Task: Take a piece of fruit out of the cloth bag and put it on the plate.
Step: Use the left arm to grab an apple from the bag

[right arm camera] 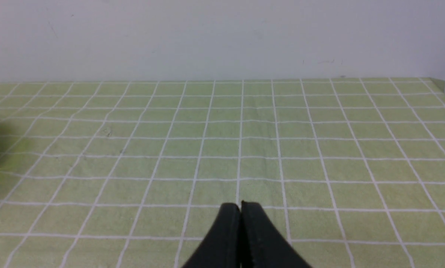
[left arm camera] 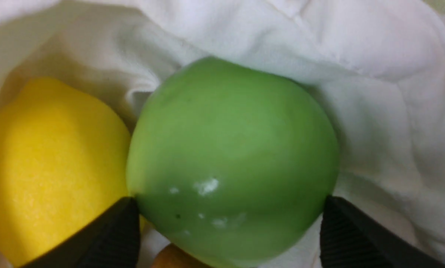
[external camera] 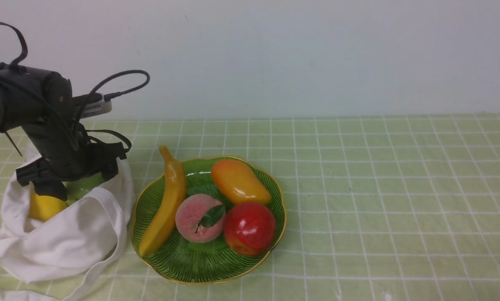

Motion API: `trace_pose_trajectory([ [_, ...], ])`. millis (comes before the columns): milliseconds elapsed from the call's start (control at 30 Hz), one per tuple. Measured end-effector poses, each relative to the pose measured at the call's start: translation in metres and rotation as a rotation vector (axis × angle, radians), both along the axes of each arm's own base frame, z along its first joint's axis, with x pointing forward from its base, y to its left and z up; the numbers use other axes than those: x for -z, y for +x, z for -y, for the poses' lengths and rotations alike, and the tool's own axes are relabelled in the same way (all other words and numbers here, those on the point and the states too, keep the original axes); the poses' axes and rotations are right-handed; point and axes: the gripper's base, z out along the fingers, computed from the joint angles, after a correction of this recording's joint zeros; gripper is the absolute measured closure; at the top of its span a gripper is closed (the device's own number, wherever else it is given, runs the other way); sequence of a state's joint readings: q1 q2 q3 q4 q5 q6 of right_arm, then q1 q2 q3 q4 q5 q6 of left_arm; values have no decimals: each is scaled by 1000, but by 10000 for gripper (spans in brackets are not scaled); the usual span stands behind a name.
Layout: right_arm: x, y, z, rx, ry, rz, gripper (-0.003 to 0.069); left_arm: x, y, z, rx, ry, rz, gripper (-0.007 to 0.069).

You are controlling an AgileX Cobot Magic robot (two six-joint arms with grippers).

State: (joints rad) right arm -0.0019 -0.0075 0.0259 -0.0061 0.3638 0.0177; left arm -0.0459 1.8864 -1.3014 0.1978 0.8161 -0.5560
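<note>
Green apple [left arm camera: 229, 149] sits in the cloth bag [left arm camera: 375, 93], touching the lemon [left arm camera: 51, 163]. The left gripper [left arm camera: 229, 201] is open, straddling it. I'd go a bit deeper, squeeze gently, and lift clear of the fabric.

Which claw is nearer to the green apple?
Left. The left claw is in the cloth bag, astride the green apple; the right claw is shut over the tablecloth, away from the bag.

From the front, my left gripper [external camera: 72, 177] hides most of the green apple [external camera: 86, 186]; the cloth bag [external camera: 65, 238] runs off-frame.
</note>
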Motion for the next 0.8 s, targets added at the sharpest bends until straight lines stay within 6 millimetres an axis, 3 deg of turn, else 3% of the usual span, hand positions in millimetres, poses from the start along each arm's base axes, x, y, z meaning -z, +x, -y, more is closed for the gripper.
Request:
trace_pose_trajectory([
  [100,0,0,0,0,0,0,673,6,2,1,25,27,-6,-20],
  [267,0,0,0,0,0,0,673,14,5,0,41,48,-20,-32],
  [367,0,0,0,0,0,0,673,19,6,1,42,49,-32,-16],
  [433,0,0,0,0,0,0,673,25,7,1,44,49,-48,45],
  [600,0,0,0,0,0,0,673,25,8,1,49,52,-61,55],
  [800,0,0,0,0,0,0,673,-24,8,-4,87,114,-46,57],
])
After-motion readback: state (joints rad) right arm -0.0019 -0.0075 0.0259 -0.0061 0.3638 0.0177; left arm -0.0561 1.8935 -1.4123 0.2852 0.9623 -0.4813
